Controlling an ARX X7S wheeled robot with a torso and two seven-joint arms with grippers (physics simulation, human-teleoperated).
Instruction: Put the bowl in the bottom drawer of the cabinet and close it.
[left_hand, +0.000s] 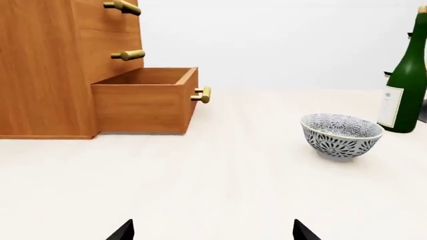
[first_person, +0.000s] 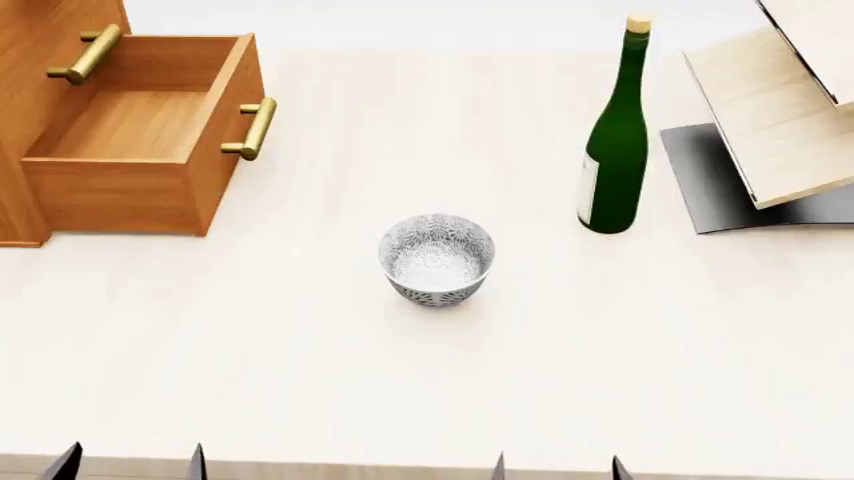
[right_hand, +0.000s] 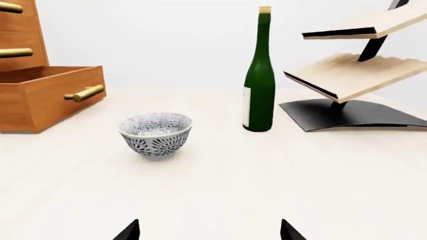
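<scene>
1. Across the whole scene runs one pale counter (first_person: 334, 380), carrying everything else.
2. One cabinet (left_hand: 40, 70) of orange-brown wood stands at the counter's far left, with three stacked drawers, each with one brass bar handle.
3. One pale slanted wooden rack (right_hand: 347, 75) stands at the far right on a dark curved base; two slanted shelves show in the right wrist view.
4. One bottom drawer (first_person: 134, 150) is pulled fully out towards the middle of the counter; its inside is bare wood, and its handle (first_person: 254, 128) faces the bowl's side.
5. One green wine bottle (first_person: 614, 140) stands upright just left of the rack's base, with a pale label low on its side.
6. One bowl (first_person: 437, 258) sits upright on the counter, near the middle, between the open drawer and the bottle and nearer the robot than both, touching neither.
7. Two grippers sit low at the near edge: the left gripper (first_person: 130, 462) and the right gripper (first_person: 557, 466) each show two dark fingers set apart, with nothing between them, well short of the bowl.
</scene>
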